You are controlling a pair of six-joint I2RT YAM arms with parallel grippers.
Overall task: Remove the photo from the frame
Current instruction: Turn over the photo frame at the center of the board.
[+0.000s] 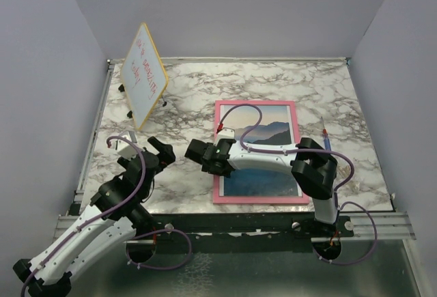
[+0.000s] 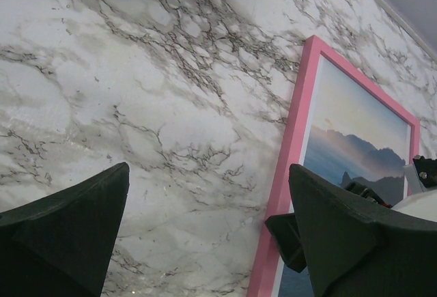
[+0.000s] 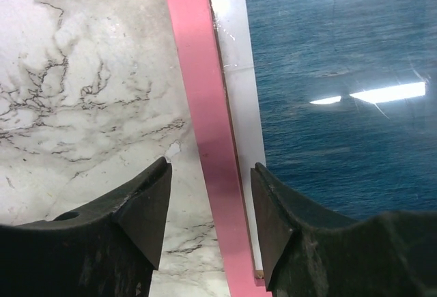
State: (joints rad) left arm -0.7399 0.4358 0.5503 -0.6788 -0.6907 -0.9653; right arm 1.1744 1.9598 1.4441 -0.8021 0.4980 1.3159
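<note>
The frame (image 1: 256, 104), with a thin pink border, lies face up on the marble table at centre right. The photo (image 1: 273, 133) of a dark headland over blue sea sits inside it. My right gripper (image 1: 205, 155) reaches across to the frame's left edge. In the right wrist view it (image 3: 210, 174) is open, with the pink border (image 3: 198, 92) between the jaws, one finger over the marble and the other over the photo (image 3: 334, 106). My left gripper (image 1: 158, 148) is open and empty over bare marble left of the frame (image 2: 293, 133). In its own view it (image 2: 209, 174) holds nothing.
A yellow-edged whiteboard (image 1: 143, 75) with red writing stands tilted at the back left. The marble table (image 1: 205, 92) has raised metal rails along its edges. Grey walls close in on three sides. A right gripper finger (image 2: 287, 239) shows at the frame's edge in the left wrist view.
</note>
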